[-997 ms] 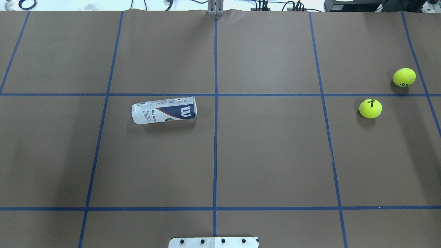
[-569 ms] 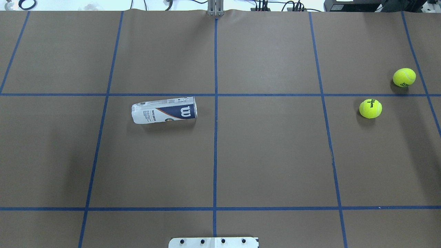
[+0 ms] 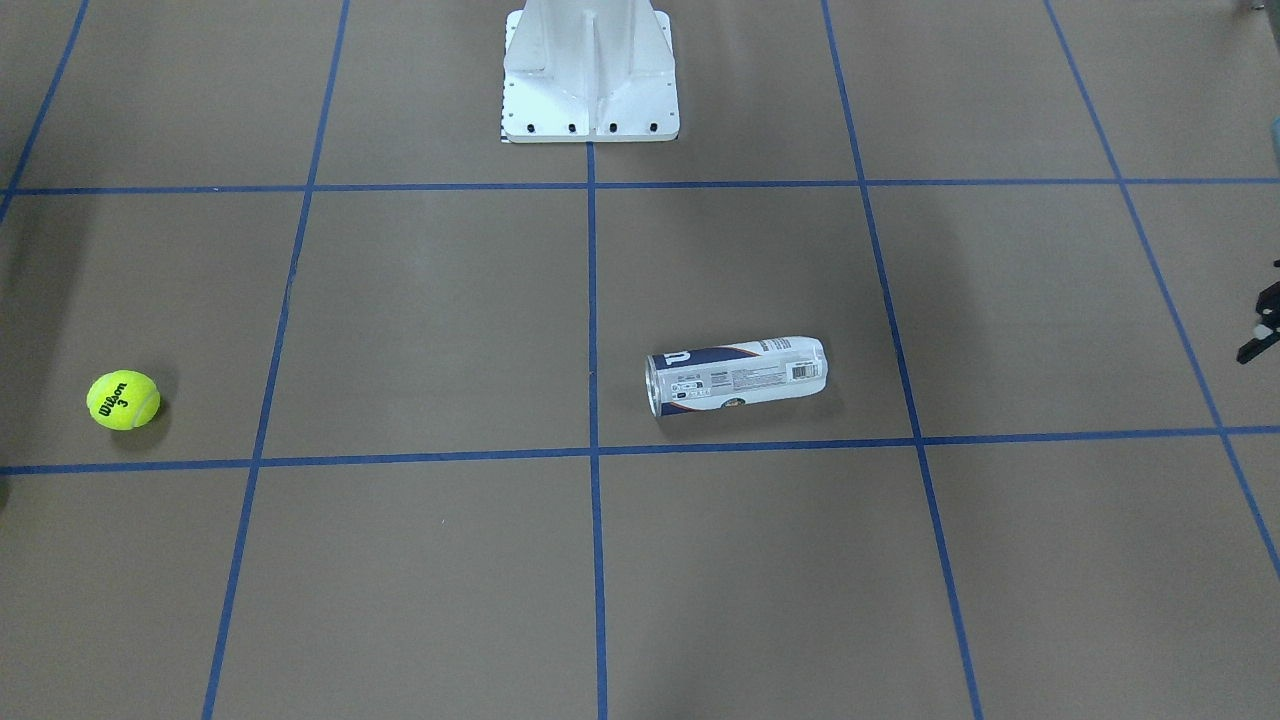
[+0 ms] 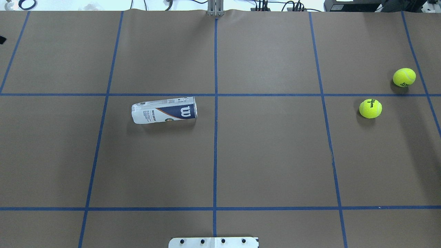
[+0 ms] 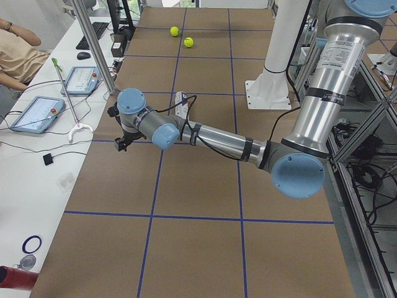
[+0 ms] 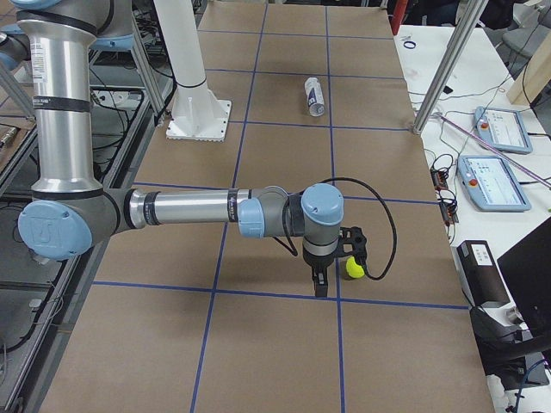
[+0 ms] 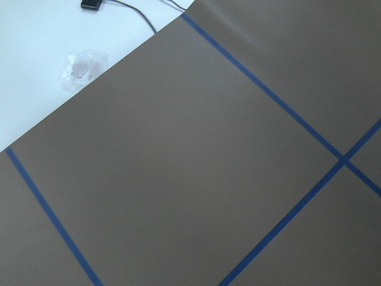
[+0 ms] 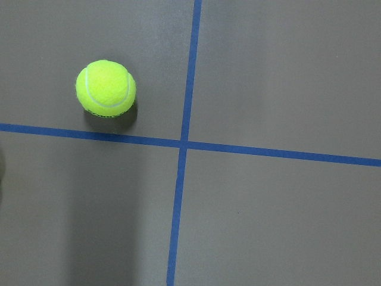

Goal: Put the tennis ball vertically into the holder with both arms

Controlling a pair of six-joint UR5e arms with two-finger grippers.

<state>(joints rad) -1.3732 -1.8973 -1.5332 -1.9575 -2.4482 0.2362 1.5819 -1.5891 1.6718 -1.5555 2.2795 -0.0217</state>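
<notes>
Across the overhead view from left to right: the left gripper (image 5: 120, 146) is held above the table (image 4: 268, 162), well to the left of the can (image 4: 164, 110), and only a black sliver of it shows at the picture's edge. Whether its jaws are apart or together cannot be told. The can lies on its side, untouched. Its metal-rimmed mouth is turned to the right, toward the blue tape line (image 4: 215, 137) just beside it, and its closed end to the left. Well to the right of the can, the ball (image 4: 370, 108) rests on the table with its black print upward. A second ball (image 4: 404, 77) lies near it, farther from the can. The right gripper (image 6: 319, 284) hangs over that end, far to the right of the can and near a ball. Which ball cannot be made out, nor can the state of its jaws.

Nothing of the task is judged done: the can is not yet stood up and the ball not yet lifted. Several slips could be expected.
- The can, round and light, could be rolled away or squashed if pinched off-centre.
- It could be tipped if released before it stands square.
- The ball could be set rolling by a finger brought down on its flank.
- The wrong ball could be taken.
- The rim could be struck if the mouth is not held straight under the ball.
</notes>
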